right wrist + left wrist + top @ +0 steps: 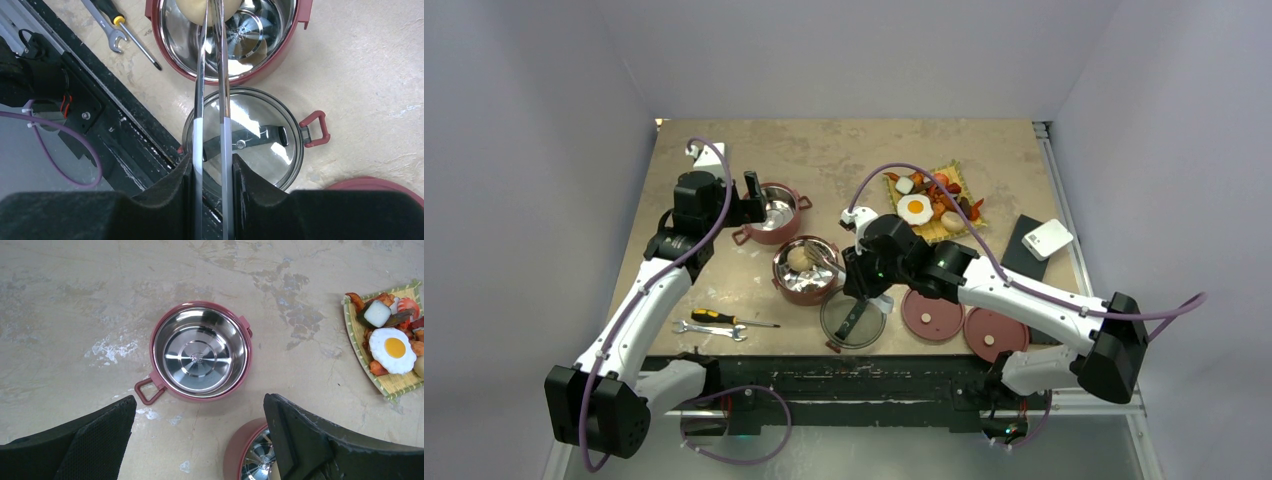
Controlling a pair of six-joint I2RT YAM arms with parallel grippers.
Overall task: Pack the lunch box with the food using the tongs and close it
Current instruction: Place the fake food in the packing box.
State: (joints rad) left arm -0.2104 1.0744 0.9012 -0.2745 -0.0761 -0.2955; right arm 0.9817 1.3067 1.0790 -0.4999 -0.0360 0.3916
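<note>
From above, your left gripper [759, 205] hangs over the far bowl [776, 222]. Your right gripper [856, 278] points the tongs [827, 262] into the near bowl [807, 287], where a beige bun [799, 258] lies.

On the left wrist view, your fingers [85, 440] stand fully apart, holding nothing, with the empty far bowl beyond them.

On the right wrist view, your pads [165, 195] clamp both tong arms. The arms run over the see-through lid [260, 135] and across the bun.

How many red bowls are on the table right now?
2. An empty bowl sits farther back; the nearer bowl holds a bun. None seem hidden.
</note>
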